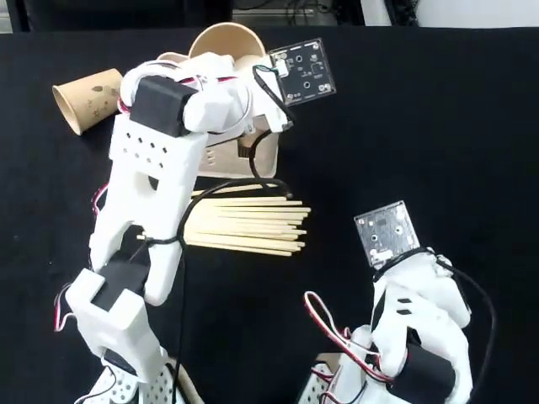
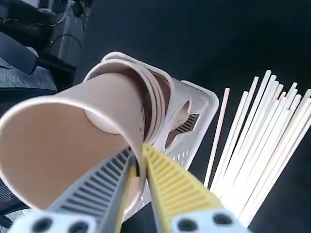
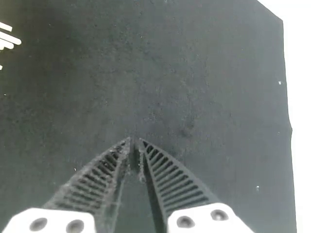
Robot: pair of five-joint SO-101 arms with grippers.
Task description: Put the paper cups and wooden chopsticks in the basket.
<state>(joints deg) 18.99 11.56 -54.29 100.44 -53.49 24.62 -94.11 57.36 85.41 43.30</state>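
Note:
My left gripper [image 2: 139, 156] is shut on the rim of a tan paper cup [image 2: 68, 136], one finger inside and one outside. That cup [image 1: 226, 42] hangs tilted over the pale basket [image 2: 200, 104], against other cups [image 2: 158, 99] nested in it. In the high view the left arm [image 1: 160, 160] covers most of the basket [image 1: 257, 160]. A second paper cup [image 1: 86, 98] lies on its side at the far left. Wooden chopsticks [image 1: 248, 223] lie bundled on the black cloth in front of the basket, also seen from the left wrist [image 2: 262, 131]. My right gripper [image 3: 134, 143] is shut and empty above bare cloth.
The right arm [image 1: 417, 328] is folded back at the near right edge, well away from the basket. Black cloth [image 1: 421, 143] covers the table, with free room on the right half. Chopstick ends [image 3: 7, 39] show far from the right gripper.

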